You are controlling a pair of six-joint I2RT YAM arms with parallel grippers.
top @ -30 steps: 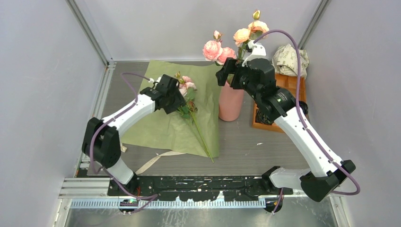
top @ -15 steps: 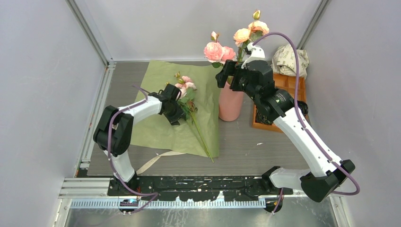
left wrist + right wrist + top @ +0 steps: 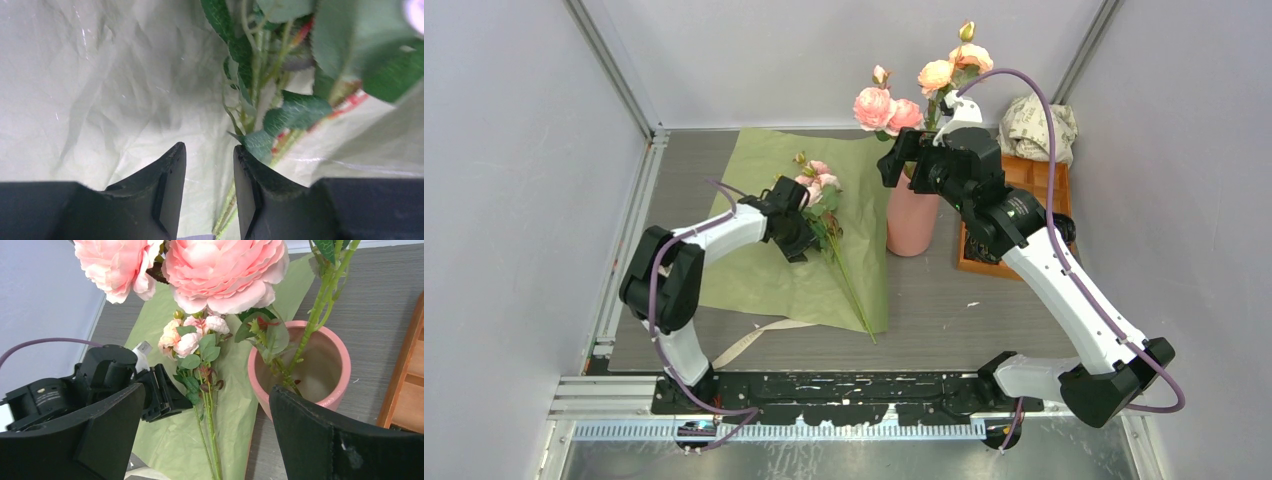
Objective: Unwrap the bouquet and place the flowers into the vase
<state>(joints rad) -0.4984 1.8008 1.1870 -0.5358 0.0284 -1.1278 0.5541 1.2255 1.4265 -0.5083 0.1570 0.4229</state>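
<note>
The bouquet's wrapping lies unfolded, an olive green sheet (image 3: 754, 270) flat on the table. One spray of flowers (image 3: 819, 185) with small pink roses lies on it, its long stem (image 3: 854, 295) running toward me. My left gripper (image 3: 802, 238) is down at that stem. In the left wrist view its jaws (image 3: 209, 150) stand a little apart over the paper (image 3: 100, 75), the stems (image 3: 226, 217) passing beneath the right finger, a leaf (image 3: 295, 112) against it. Big roses (image 3: 874, 105) stand in the salmon-pink vase (image 3: 911, 225). My right gripper (image 3: 207, 389) hovers wide open over its rim (image 3: 327, 390).
An orange compartment tray (image 3: 1034, 180) sits right of the vase, with crumpled white printed paper (image 3: 1036, 125) behind it. A beige ribbon (image 3: 744, 340) trails off the sheet's near edge. Grey enclosure walls close in left, right and back.
My left arm has dropped lower toward the stem and its jaws have narrowed. The right gripper has shifted only slightly over the vase.
</note>
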